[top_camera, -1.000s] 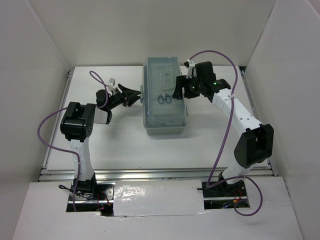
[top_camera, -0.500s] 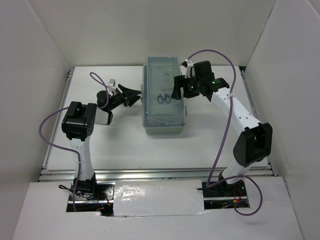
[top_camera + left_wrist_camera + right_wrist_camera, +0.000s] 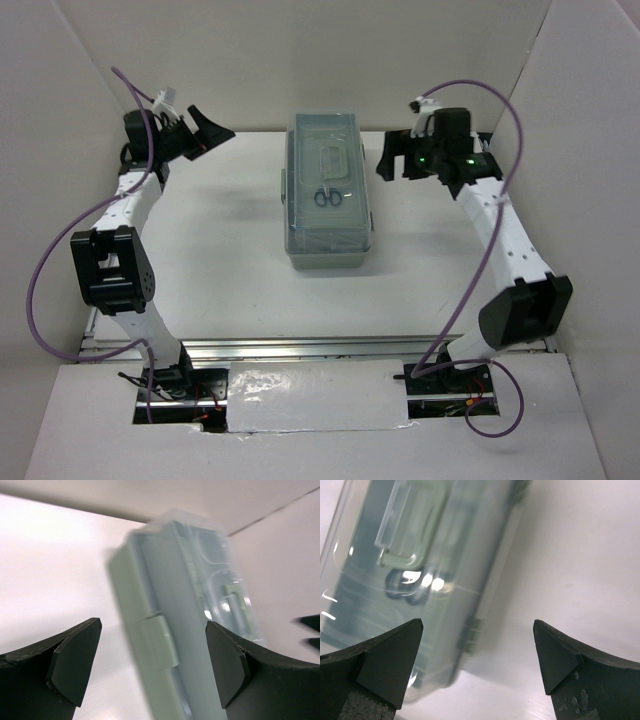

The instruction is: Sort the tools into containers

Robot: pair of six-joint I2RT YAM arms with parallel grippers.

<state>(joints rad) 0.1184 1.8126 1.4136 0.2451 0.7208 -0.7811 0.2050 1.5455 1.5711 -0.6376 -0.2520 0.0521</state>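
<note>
The sage-green toolbox (image 3: 330, 250) stands shut in the middle of the table, with a clear lid. Black-handled scissors (image 3: 327, 197) show through the lid, and blurred in the right wrist view (image 3: 402, 582). The other tools are hidden or out of view. My left gripper (image 3: 208, 128) is open and empty, far left of the box near the back wall. It faces the box's side latch (image 3: 159, 640). My right gripper (image 3: 390, 160) is open and empty, just right of the box's far end. In its wrist view the box (image 3: 435, 605) lies left of the gap.
White walls close in the table at the back and on both sides. Purple cables loop above both arms. The table's metal front rail (image 3: 320, 345) runs just behind the arm bases.
My left arm has swung away from the box's left side to the far left back corner. My right gripper has drawn back to the right, off the box's edge. Both stay open.
</note>
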